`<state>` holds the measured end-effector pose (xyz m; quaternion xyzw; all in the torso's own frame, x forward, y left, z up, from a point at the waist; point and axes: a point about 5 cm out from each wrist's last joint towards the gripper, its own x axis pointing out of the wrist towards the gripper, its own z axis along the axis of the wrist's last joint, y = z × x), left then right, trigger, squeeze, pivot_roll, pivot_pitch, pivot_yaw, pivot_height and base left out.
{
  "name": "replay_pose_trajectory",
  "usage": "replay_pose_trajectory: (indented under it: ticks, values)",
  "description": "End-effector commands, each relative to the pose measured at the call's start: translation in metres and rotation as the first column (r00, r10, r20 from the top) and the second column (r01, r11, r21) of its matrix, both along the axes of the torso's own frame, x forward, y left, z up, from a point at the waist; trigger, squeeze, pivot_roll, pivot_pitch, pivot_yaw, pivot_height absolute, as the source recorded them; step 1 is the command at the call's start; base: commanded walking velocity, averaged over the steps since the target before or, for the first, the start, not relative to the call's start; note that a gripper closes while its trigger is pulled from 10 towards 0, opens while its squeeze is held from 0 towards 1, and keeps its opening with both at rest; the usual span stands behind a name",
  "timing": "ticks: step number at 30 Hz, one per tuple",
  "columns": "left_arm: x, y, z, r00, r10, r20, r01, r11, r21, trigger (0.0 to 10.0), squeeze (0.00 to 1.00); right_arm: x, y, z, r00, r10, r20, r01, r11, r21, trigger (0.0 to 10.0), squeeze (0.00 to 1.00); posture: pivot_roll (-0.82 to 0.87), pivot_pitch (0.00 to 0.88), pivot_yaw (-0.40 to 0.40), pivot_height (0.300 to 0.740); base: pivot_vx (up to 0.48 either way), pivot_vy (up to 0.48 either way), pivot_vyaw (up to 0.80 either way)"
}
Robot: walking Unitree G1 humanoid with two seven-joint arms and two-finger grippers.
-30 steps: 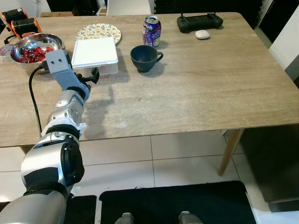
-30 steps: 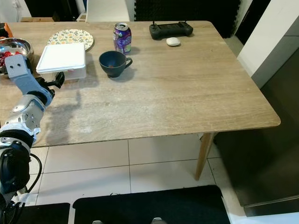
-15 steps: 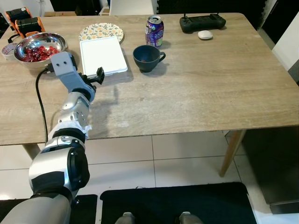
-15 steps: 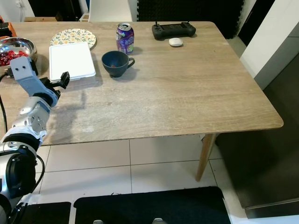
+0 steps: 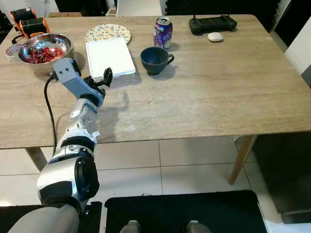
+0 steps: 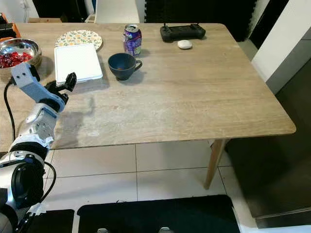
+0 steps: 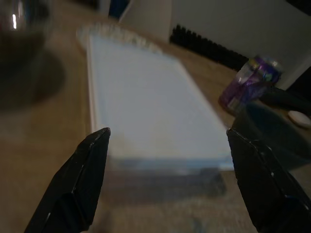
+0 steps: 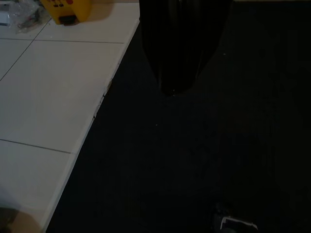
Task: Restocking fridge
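Where a second ago the white box's near end stood raised by the left gripper (image 5: 105,77), it has now come down flat, and the head views have shifted a little as well. Jaws: spread wide, a finger (image 7: 80,179) to each side of the box's near corners, nothing gripped; contact with the box cannot be told. In the left wrist view the box lies flat between and beyond the fingertips.

Table (image 5: 218,87), wooden:
- Box, white, lidded, near the left side.
- Plate (image 5: 108,33), patterned, just behind the box.
- Bowl (image 5: 44,47), steel, red fruit inside, left of the box, beside the left arm.
- Cup (image 5: 155,60), dark blue, right of the box, handle to the right.
- Can (image 5: 163,32), purple, upright, behind the cup.
- Controller (image 5: 213,24), black, far edge; small white mouse (image 5: 214,36) just before it.

Right gripper (image 8: 179,48): hangs idle over a dark mat (image 8: 218,145) and white tiles (image 8: 43,92); whether its fingers are parted cannot be told.
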<state>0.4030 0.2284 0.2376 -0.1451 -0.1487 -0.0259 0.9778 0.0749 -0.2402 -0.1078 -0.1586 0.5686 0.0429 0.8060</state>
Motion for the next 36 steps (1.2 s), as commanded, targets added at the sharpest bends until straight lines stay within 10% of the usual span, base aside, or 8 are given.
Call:
replay_pose_trajectory:
  ticks: [1,7,36]
  values:
    - [0.0,-0.004,0.01,0.999,0.011,0.041,-0.014,0.997,0.08,10.0,0.0,-0.011,-0.001,-0.002,0.999,-0.018,-0.038,0.018,1.0,-0.002,10.0,0.0,-0.12,0.204,-0.004,0.74,0.0,0.0,0.0]
    - [-0.002,-0.004,0.022,0.992,0.091,0.088,-0.11,0.959,0.259,10.0,0.0,-0.007,0.002,-0.002,0.999,-0.016,-0.035,0.016,1.0,0.002,10.0,0.0,-0.11,0.182,-0.001,0.74,0.0,0.0,0.0]
    - [-0.009,-0.01,-0.001,0.985,0.163,0.058,-0.172,0.954,0.246,10.0,0.0,0.014,0.014,-0.002,1.0,-0.003,-0.018,0.003,1.0,0.022,10.0,0.0,-0.06,0.097,0.009,0.74,0.275,0.0,0.0]
